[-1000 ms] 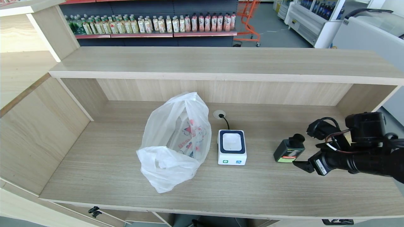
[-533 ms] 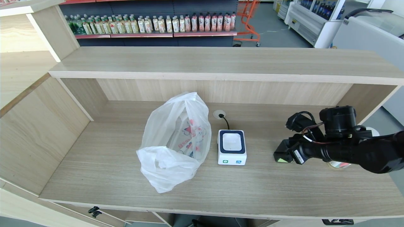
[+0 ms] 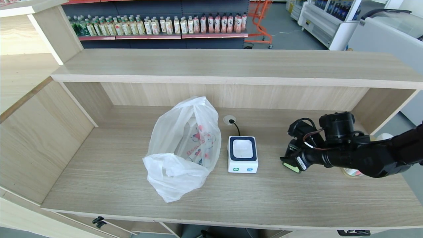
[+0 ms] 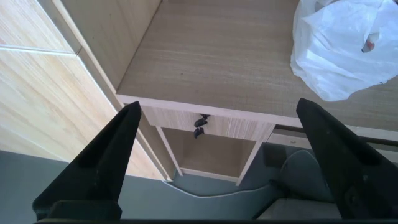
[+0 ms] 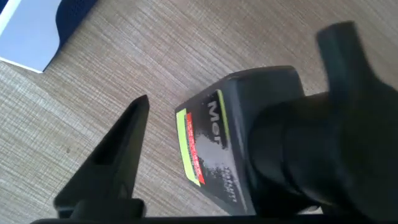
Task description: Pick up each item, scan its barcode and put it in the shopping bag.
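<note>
The counter (image 3: 99, 172) and the bag (image 3: 181, 148) are as they were a second ago. The bag slumps left of the scanner (image 3: 242, 153), mouth toward the front edge, with its own red print showing through the plastic.

What has moved is the right arm. It has swung in from the right edge toward the middle, and the right gripper (image 3: 291, 155) has gone from just beside the bottle (image 5: 211, 143) to straddling it. The bottle is small and dark with a green-and-red label, and it sits on the counter right of the scanner, near it but apart. The wrist view shows one finger (image 5: 118, 155) off one side with bare wood between it and the label, and the other past the cap end. So the jaws are spread around the bottle, not yet pressing it.

The label corner now shows a little nearer the scanner than before — nudged or merely half-covered, I cannot tell.

The left gripper (image 4: 219, 107) hangs out past the counter's front edge, its fingers wide apart and holding nothing.

For the task, the approach looks finished and the grasp comes next — close, lift, then carry the label over the scanner glass. A round item (image 3: 353, 172) half hidden behind the forearm probably waits its turn.
</note>
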{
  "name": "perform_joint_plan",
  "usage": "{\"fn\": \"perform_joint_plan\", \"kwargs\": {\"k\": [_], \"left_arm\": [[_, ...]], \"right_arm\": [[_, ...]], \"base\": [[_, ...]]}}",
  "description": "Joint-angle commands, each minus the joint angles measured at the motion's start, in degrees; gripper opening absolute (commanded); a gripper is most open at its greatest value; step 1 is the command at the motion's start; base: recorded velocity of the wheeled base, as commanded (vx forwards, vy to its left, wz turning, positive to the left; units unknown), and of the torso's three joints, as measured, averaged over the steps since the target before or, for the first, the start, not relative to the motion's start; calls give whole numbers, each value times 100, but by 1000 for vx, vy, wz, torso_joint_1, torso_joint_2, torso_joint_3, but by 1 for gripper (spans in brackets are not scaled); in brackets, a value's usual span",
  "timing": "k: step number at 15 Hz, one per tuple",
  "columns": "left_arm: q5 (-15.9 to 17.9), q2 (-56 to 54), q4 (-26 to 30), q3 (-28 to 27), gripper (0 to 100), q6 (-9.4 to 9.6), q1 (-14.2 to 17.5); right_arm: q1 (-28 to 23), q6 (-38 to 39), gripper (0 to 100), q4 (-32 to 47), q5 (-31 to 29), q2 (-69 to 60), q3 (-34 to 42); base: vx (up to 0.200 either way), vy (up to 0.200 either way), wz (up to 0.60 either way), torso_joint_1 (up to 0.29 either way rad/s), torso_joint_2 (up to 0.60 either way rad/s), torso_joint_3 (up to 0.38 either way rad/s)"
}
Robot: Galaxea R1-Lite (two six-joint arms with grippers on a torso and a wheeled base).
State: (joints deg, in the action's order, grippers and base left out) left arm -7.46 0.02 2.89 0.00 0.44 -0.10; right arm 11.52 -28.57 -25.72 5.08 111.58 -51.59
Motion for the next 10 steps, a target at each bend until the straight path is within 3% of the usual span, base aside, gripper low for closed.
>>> {"fn": "perform_joint_plan", "kwargs": {"k": [1, 4, 6, 8, 10], "left_arm": [[-1, -2, 1, 0, 100, 0, 1], [-1, -2, 1, 0, 100, 0, 1], [-1, -2, 1, 0, 100, 0, 1], [-1, -2, 1, 0, 100, 0, 1], [-1, -2, 1, 0, 100, 0, 1]], "right_arm": [[70, -8, 0, -3, -16, -14, -18], [122, -17, 0, -47, -7, -260, 105], [149, -8, 0, -548, 1, -638, 439], [140, -8, 0, -1339, 63, -1516, 1186], [114, -307, 0, -2148, 573, -2554, 2320]], "base": [[0, 0, 0, 0, 0, 0], [0, 0, 0, 0, 0, 0], [0, 0, 0, 0, 0, 0], [0, 0, 0, 0, 0, 0], [0, 0, 0, 0, 0, 0]]}}
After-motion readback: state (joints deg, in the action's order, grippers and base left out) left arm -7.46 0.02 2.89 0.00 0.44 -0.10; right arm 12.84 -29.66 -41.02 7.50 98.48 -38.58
